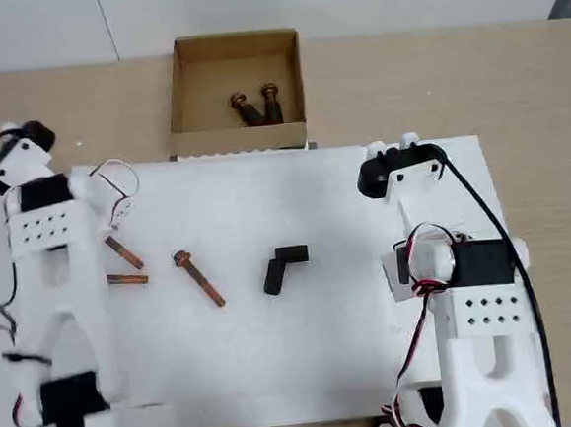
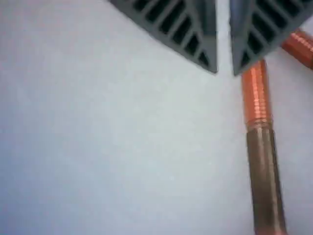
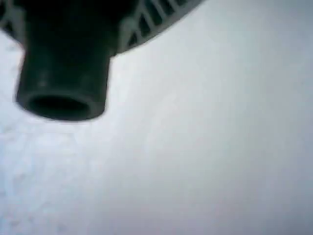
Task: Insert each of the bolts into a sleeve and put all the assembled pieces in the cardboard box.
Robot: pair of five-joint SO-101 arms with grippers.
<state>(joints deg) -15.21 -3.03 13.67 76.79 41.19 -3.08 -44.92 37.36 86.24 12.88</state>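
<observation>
Left gripper (image 2: 225,71): your jaws stand a narrow slit apart and hold nothing, tips just beside the threaded end of the copper-coloured metal rod (image 2: 259,147) on the white mat (image 2: 98,147). The rod's long axis runs straight away from the tips. Right gripper (image 1: 401,267): it appears to clamp the black tubular sleeve (image 3: 61,73).

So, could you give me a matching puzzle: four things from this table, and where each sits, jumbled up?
1 assembled pieces
2 black sleeve
3 long bolt
4 pair of black sleeves

A centre of the white mat
B in the right end effector
C inside the cardboard box
D on the mat, left of centre

Pairs: 1-C, 2-B, 3-D, 4-A.
</observation>
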